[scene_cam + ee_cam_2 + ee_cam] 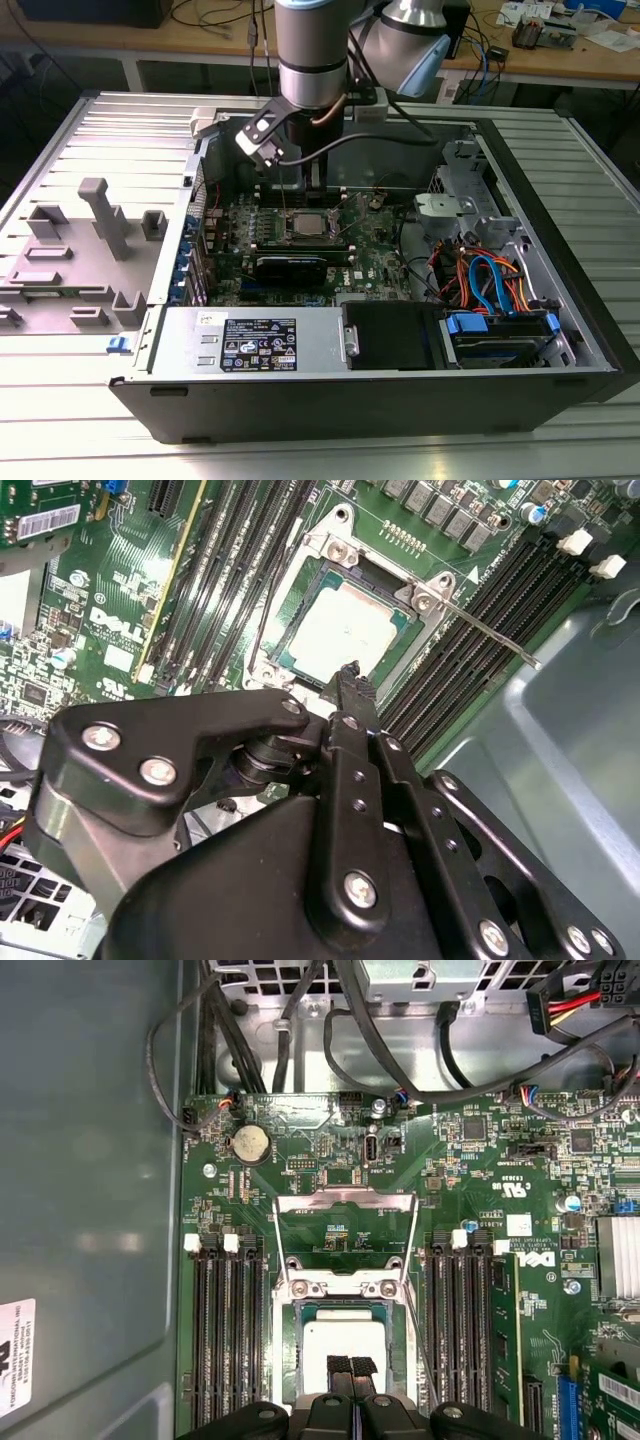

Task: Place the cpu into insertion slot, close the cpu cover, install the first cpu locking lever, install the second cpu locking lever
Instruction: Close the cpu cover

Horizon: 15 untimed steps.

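Cpu [343, 1345] lay flat in the insertion slot [288, 1340] with its dull metal top facing up. It is square, so it had no longer side, and its edges ran parallel to the memory slots [225, 1340] on both sides of the slot. The cpu cover [345, 1198] seemed swung up off the slot on the side toward the coin battery [250, 1144], and green board showed through its window. The gripper [351, 1365] hung just over the cpu's edge, its two ribbed pads pressed together with nothing between them. I cannot tell whether they touched the chip.

A slatted metal table [60, 440] carried everything. Well apart from the slot, toward the exterior view's left, a grey fixture [100, 250] with upright pegs stood on it. Wooden benches [580, 62] strewn with cables lined the room beyond.

The open computer case [380, 410] held the slot near its middle. On the nearer side of the slot were a labelled power supply [255, 343] and a long black card [290, 268]. Blue and orange cables [485, 280] coiled to the exterior view's right.
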Available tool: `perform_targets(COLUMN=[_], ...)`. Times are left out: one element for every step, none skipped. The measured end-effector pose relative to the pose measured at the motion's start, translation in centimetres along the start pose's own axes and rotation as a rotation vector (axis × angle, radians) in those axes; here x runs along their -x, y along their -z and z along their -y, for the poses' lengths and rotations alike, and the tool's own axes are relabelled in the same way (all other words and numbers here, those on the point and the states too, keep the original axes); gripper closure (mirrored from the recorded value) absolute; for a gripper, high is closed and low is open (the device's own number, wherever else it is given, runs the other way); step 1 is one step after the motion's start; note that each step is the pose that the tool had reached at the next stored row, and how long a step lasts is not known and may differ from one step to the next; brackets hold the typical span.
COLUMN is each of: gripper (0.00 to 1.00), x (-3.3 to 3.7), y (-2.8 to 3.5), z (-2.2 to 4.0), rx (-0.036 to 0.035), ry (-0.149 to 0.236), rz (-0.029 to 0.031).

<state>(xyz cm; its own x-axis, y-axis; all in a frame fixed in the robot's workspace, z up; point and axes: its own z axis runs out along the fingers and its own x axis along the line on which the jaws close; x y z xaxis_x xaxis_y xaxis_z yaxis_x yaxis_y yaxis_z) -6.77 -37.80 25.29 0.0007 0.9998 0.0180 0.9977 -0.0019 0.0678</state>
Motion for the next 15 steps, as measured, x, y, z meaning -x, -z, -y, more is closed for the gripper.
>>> perform_targets(gripper=[0.89,0.89,0.89,0.89,0.89,0.89,0.89,0.89,0.89,0.89,0.89,0.89,0.89,0.89,0.89], x=[0.00,0.00,0.00,-0.01,-0.01,-0.01,-0.01,-0.01,-0.01,-0.01,-0.02,-0.01,-0.01,-0.01,-0.01], y=[0.06,0.13,0.19,0.28,0.35,0.41,0.46,0.51,0.59,0.63,0.64,0.69,0.73,0.77,0.83], z=[-0.01,-0.01,-0.01,-0.02,-0.02,-0.03,-0.03,-0.04,-0.04,-0.04,-0.05,-0.05,-0.05,-0.05,-0.06], rx=[0.0000,-0.0001,-0.0001,-0.0001,-0.0001,-0.0001,0.0000,-0.0001,-0.0001,0.0000,0.0001,-0.0001,-0.0002,-0.0001,-0.0001], ry=[0.000,0.000,0.000,0.000,0.000,0.000,0.000,0.000,0.000,0.000,0.000,0.000,0.000,0.000,0.000], rz=[0.0001,0.0000,0.0001,0.0000,0.0000,0.0000,0.0001,0.0000,0.0000,0.0000,-0.0002,0.0001,0.0003,0.0000,0.0000])
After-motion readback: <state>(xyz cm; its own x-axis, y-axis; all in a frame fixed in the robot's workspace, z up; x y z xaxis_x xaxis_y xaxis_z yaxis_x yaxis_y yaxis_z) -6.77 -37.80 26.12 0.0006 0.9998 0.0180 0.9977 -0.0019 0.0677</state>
